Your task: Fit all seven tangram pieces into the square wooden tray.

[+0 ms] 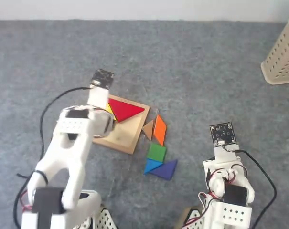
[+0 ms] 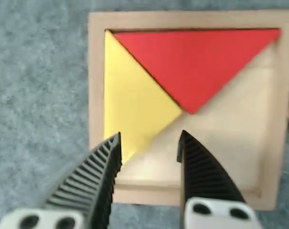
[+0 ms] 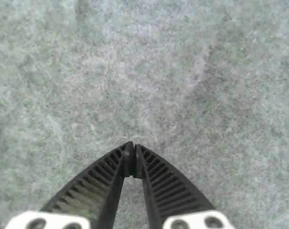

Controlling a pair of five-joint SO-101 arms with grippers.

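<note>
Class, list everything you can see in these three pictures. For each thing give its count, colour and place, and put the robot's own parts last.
Square wooden tray: one, pale wood, on the carpet below the left arm.
Large triangle: one, red, in the tray.
Large triangle: one, yellow, in the tray, edge against the red one.
Small triangle: one, tan, on the carpet beside the tray.
Parallelogram: one, orange, next to the tan triangle.
Square: one, green, below the parallelogram.
Triangle: one, blue, at the green square.
Triangle: one, purple, against the blue one.
Basket: one, cream, far right edge.
Carpet: grey, covering the table.
Left pincer: black, open, over the tray.
Right pincer: black, shut, over carpet.
</note>
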